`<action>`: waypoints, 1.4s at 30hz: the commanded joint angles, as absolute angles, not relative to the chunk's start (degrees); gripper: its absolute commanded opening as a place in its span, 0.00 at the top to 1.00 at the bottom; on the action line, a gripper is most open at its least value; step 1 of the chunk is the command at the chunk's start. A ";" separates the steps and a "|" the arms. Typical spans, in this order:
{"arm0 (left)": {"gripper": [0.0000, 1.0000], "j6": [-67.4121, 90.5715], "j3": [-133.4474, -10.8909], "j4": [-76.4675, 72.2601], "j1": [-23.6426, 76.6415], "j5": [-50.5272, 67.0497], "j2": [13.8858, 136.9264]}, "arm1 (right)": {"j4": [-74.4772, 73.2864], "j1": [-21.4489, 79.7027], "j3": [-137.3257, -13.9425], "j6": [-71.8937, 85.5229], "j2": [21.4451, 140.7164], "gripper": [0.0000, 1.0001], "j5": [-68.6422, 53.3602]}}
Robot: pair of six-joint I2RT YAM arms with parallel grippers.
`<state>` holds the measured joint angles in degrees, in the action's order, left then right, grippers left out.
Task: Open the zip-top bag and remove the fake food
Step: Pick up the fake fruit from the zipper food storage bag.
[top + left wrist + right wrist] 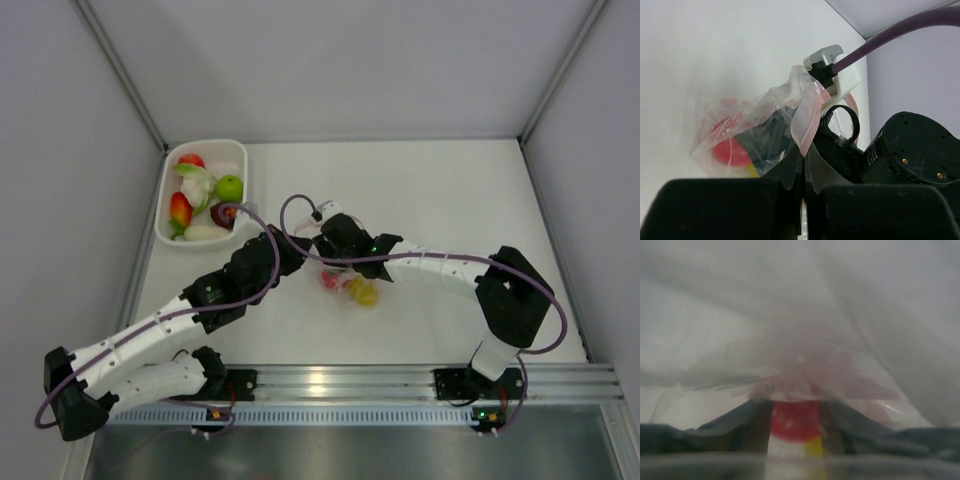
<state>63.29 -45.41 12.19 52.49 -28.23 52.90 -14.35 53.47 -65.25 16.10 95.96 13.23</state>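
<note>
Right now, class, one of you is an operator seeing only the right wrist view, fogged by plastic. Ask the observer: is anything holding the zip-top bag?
Observer: Yes, the left pincer is shut on the zip-top bag at its pinkish zip edge.
Operator: Is anything outside the bag?
Observer: Several fake food pieces lie in the white basket, a green apple among them.
Operator: Where is that basket?
Observer: At the table's far left corner.
</note>
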 commanded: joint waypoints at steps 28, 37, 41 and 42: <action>1.00 60.64 -45.35 13.18 54.84 -35.76 57.22 | -29.53 53.79 -61.70 26.27 86.22 0.30 27.77; 1.00 60.03 -46.67 13.27 57.04 -41.57 56.87 | -42.53 55.46 -63.54 26.63 84.64 0.41 30.76; 1.00 57.84 -49.56 13.36 57.04 -42.45 56.95 | -45.35 55.46 -64.07 26.10 84.55 0.39 29.28; 1.00 57.48 -50.01 13.27 57.04 -42.19 56.95 | -44.13 55.46 -63.81 25.49 84.64 0.38 28.57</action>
